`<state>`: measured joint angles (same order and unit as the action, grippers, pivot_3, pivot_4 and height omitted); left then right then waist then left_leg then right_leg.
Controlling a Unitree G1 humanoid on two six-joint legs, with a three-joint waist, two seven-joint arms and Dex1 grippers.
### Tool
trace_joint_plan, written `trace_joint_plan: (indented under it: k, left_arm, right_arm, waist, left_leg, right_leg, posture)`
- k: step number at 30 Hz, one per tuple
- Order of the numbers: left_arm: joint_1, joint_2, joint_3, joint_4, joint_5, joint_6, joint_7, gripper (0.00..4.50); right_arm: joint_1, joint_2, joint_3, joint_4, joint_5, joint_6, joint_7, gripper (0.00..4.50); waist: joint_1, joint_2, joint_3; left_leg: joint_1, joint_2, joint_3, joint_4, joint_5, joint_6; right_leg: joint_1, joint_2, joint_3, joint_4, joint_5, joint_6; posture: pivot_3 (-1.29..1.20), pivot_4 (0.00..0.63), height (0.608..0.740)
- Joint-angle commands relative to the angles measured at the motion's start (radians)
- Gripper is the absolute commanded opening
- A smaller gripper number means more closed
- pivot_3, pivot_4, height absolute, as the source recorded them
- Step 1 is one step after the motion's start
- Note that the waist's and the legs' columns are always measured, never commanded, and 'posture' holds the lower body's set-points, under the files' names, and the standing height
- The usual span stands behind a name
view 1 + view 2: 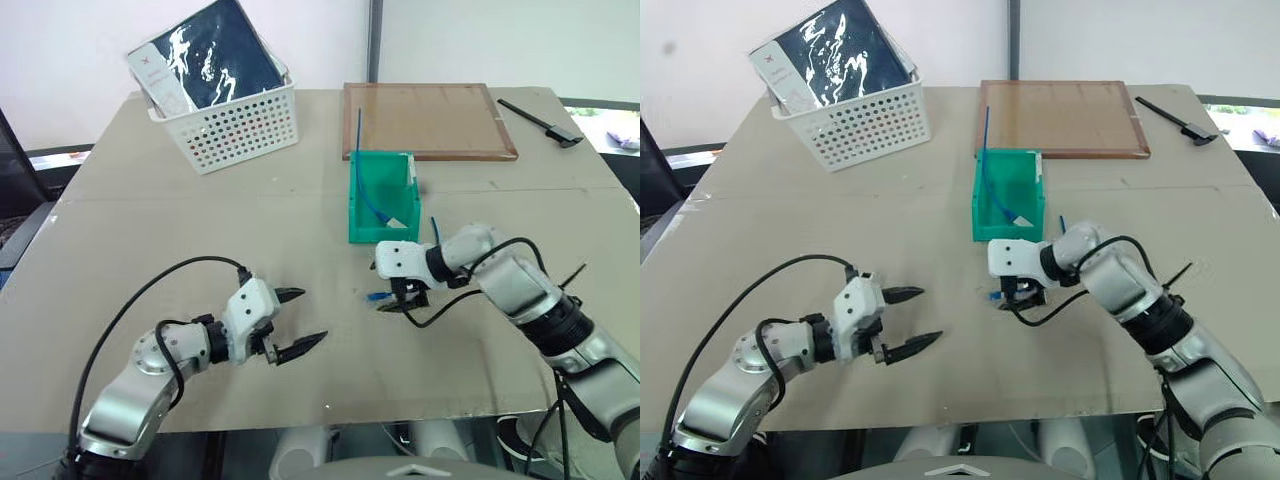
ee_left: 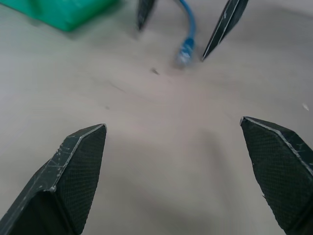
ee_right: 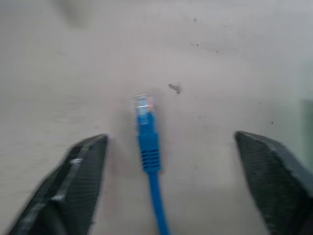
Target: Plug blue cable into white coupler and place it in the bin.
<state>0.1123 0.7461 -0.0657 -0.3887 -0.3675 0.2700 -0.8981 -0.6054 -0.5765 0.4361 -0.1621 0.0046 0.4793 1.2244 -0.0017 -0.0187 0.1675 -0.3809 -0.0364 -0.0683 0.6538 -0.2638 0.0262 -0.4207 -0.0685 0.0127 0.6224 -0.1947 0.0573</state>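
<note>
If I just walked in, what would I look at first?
Probably the bright green bin in the middle of the table, with a blue cable in it. Just in front of it, the right gripper hangs with open fingers either side of another blue cable lying on the table, clear plug at its tip. The left gripper waits open nearby.

Bench (image 1: 150, 220): beige, matt. Bin (image 1: 382, 226): bright green. Blue cable (image 3: 148, 147): bright blue, with a clear plug. Basket (image 1: 235, 128): white, perforated with rows of round holes. Packet (image 1: 215, 50) in the basket: dark navy with glossy reflections. Board (image 1: 428, 120): brown, wood-framed. End effector fingers (image 2: 73, 181): black, finely cross-hatched.
</note>
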Motion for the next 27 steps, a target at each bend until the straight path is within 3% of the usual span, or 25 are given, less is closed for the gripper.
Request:
trace_joint_plan:
  k: [1,8,14,19,26,27]
  left_arm:
    - [-0.063,-0.023,-0.042,0.018,0.024,-0.029,-0.029,4.5]
    - [-0.204,-0.085,-0.128,0.115,0.086,-0.022,-0.037,4.5]
    - [-0.308,-0.133,-0.185,0.21,0.133,-0.031,-0.056,4.5]
    - [-0.404,-0.175,-0.231,0.298,0.178,-0.036,-0.075,4.5]
    - [-0.481,-0.229,-0.284,0.394,0.231,-0.08,-0.11,4.5]
    - [-0.493,-0.238,-0.294,0.406,0.238,-0.087,-0.119,4.25]
  right_arm:
    - [0.121,-0.055,-0.194,-0.195,0.153,-0.016,-0.001,4.49]
    - [0.513,-0.059,-0.53,-0.442,0.254,-0.044,-0.203,4.49]
    - [0.808,-0.031,-0.707,-0.581,0.317,-0.095,-0.273,4.49]
    - [0.957,-0.043,-0.757,-0.624,0.331,-0.142,-0.286,4.49]
    - [0.998,-0.048,-0.74,-0.638,0.327,-0.156,-0.342,4.49]
    - [1.008,-0.043,-0.739,-0.649,0.321,-0.153,-0.358,4.5]
  waist:
    - [0.007,0.0,0.0]
    - [0.016,0.0,0.0]
    - [0.016,0.0,0.0]
    - [0.012,0.0,-0.001]
    - [0.014,-0.001,-0.001]
    - [0.015,-0.001,-0.001]
  left_leg:
    - [0.0,0.0,0.0,0.0,0.0,0.0]
    - [0.001,0.0,0.001,0.0,0.0,0.0]
    - [0.002,0.0,0.003,0.001,0.0,0.0]
    - [0.003,0.001,0.004,0.002,0.0,0.001]
    - [0.004,0.001,0.003,0.002,0.0,0.001]
    - [0.004,0.001,0.003,0.002,0.0,0.001]
  right_leg:
    - [0.0,-0.001,0.0,0.0,0.0,0.0]
    - [0.0,0.0,0.0,0.001,0.0,0.0]
    - [0.001,0.001,0.001,0.002,0.0,0.001]
    - [0.003,0.001,0.002,0.002,0.0,0.002]
    - [0.003,0.002,0.002,0.002,0.0,0.002]
    - [0.003,0.002,0.002,0.002,0.0,0.002]
  posture:
    - [0.0,0.15,0.74]
    - [0.0,0.15,0.74]
    - [0.0,0.15,0.74]
    - [0.0,0.15,0.74]
    - [0.0,0.15,0.74]
    - [0.0,0.15,0.74]
